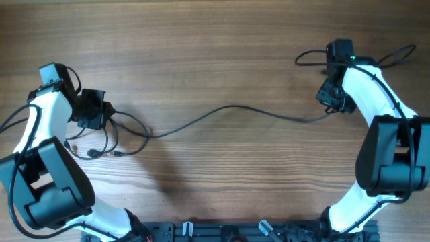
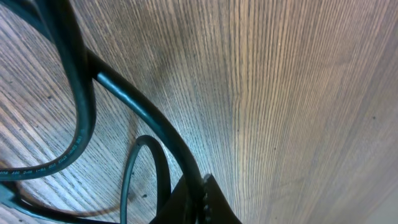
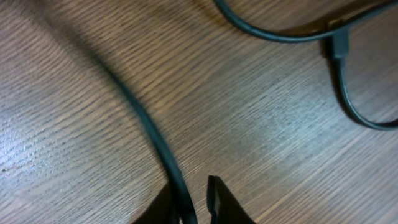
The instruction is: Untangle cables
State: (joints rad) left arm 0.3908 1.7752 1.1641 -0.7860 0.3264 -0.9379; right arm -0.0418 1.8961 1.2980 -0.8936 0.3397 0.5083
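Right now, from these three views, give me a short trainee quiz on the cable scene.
1. True or false: the long cable runs over the table from the loops by the left gripper to the right gripper.
2. In the right wrist view, that cable lies: A between the fingers; B outside both fingers; C out of view.
3. Fill in: the left gripper's jaws are ____.
Key: 1 true; 2 A; 3 shut.
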